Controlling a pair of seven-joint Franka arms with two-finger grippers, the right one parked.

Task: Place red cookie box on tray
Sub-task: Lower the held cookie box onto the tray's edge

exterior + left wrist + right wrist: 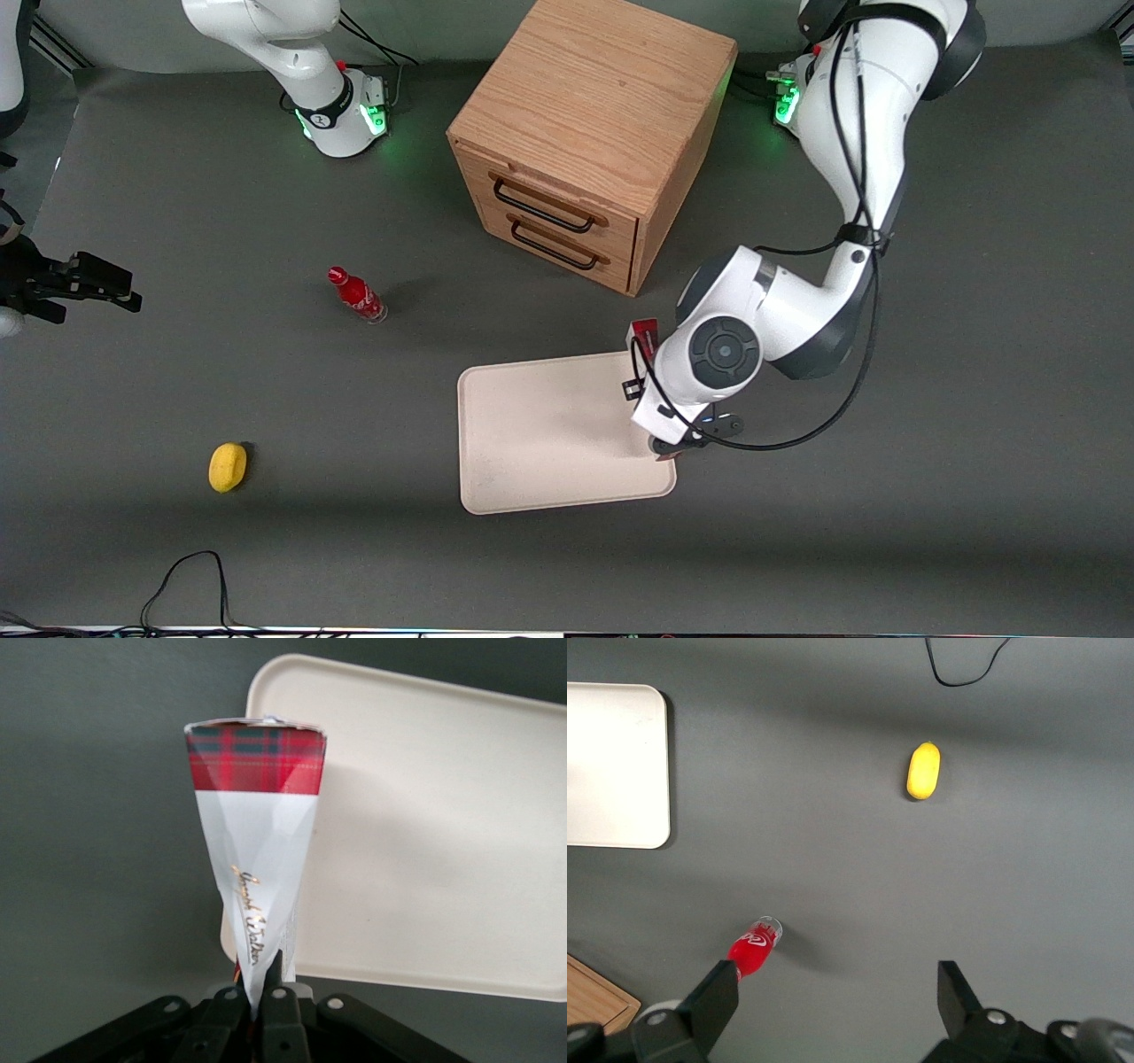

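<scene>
My left gripper (263, 997) is shut on the red cookie box (257, 850), pinching its thin edge. The box has a red tartan end and a white face with gold script. In the front view the box (644, 334) shows as a red end sticking out from under my wrist, over the tray's edge toward the working arm's end of the table. The cream tray (540, 434) lies flat on the grey table, nearer the front camera than the cabinet. It also shows in the left wrist view (434, 824), under and beside the box. The fingers are hidden by the wrist in the front view.
A wooden two-drawer cabinet (589, 133) stands farther from the front camera than the tray. A small red bottle (356, 295) and a yellow fruit (228, 466) stand toward the parked arm's end. A black cable (186, 576) lies near the table's front edge.
</scene>
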